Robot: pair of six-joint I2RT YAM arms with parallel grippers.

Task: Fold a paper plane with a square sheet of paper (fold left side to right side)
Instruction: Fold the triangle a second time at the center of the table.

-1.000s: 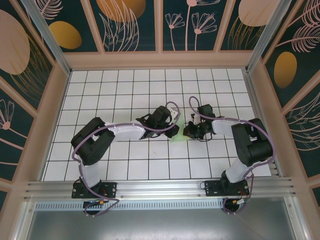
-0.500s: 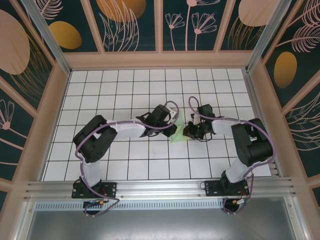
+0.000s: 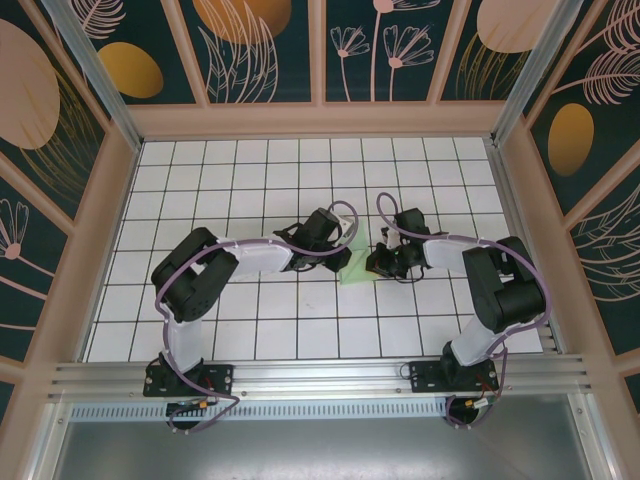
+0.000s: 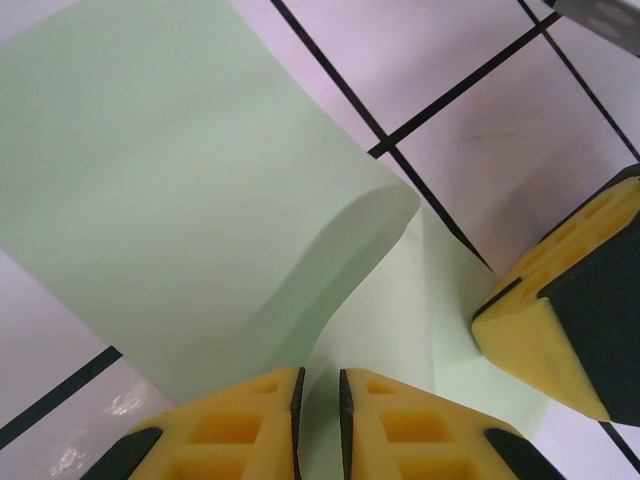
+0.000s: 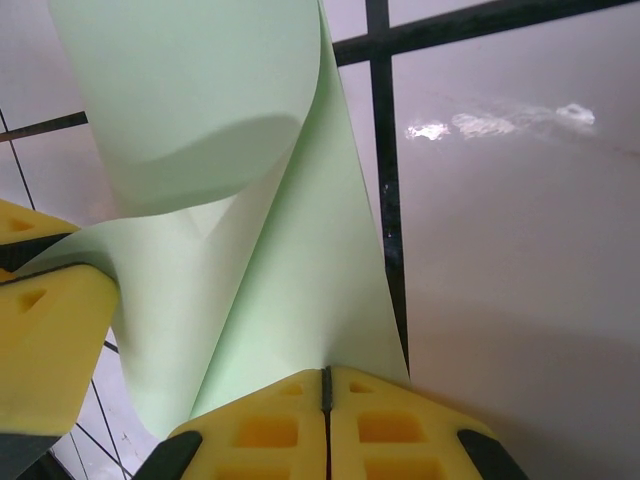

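Mid-table, between both arms, square sheet of paper [image 3: 352, 270] sits curled over itself. Left gripper [image 4: 320, 400] is part open around its raised edge; right gripper [image 5: 325, 392] clenched on the right edge. Risk: thin edge slips free, or uneven pull skews the crease.

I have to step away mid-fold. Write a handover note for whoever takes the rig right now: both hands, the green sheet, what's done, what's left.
Left hand: part open around one edge of the square sheet of paper.
Right hand: shut on another edge of the same sheet. The two hands sit close together near the middle of the table.
Sheet: bent over itself in a loose curl, its lower layer seemingly on the white tiles.
Done: sheet gripped and curled over; no pressed crease shows.
Left: line up the edges, flatten the fold, then the later folds.
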